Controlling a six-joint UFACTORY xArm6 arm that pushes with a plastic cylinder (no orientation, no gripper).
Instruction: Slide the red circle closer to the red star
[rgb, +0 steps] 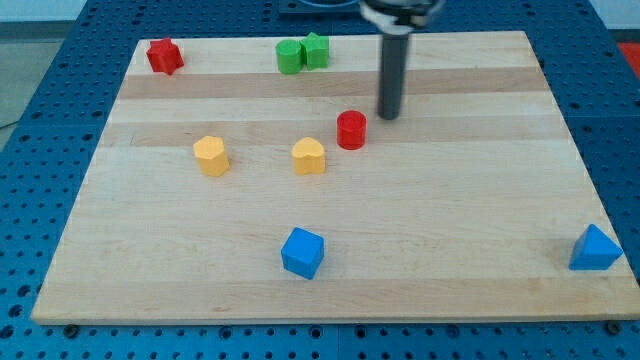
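Note:
The red circle (351, 130) stands near the middle of the wooden board (450, 220). The red star (164, 56) sits at the board's top left corner, far to the left of the circle. My tip (387, 115) rests on the board just to the right of and slightly above the red circle, a small gap apart from it. The dark rod rises straight up from it to the view's top.
Two green blocks (301, 54) touch each other at the top centre. A yellow hexagon-like block (211, 156) and a yellow heart-like block (309, 156) lie left of the circle. A blue cube (302, 252) is at the bottom centre, and a blue triangle (595, 249) is at the bottom right.

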